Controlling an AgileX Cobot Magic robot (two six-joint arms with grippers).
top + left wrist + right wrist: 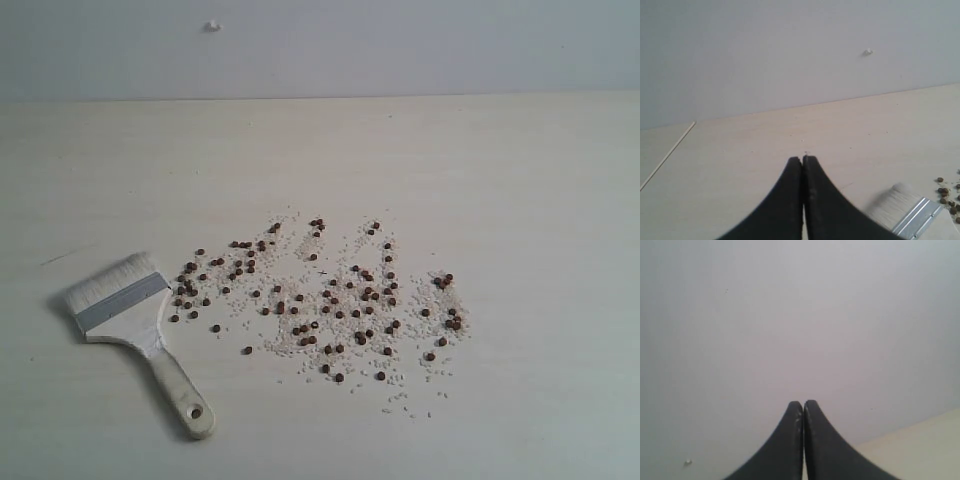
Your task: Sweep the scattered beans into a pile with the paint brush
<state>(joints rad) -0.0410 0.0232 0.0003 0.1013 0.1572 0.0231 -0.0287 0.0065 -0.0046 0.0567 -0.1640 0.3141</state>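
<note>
Dark reddish-brown beans lie scattered across the middle of the pale table, mixed with tiny white grains. The paint brush lies flat at the left of the spread, pale bristles toward the back left, wooden handle with a hole toward the front. Neither gripper shows in the exterior view. In the left wrist view my left gripper is shut with nothing in it, above the table, the paint brush's bristles and a few beans off to one side. My right gripper is shut and empty, facing the wall.
The table is pale wood against a grey wall with a small white speck. A thin seam runs along the table in the left wrist view.
</note>
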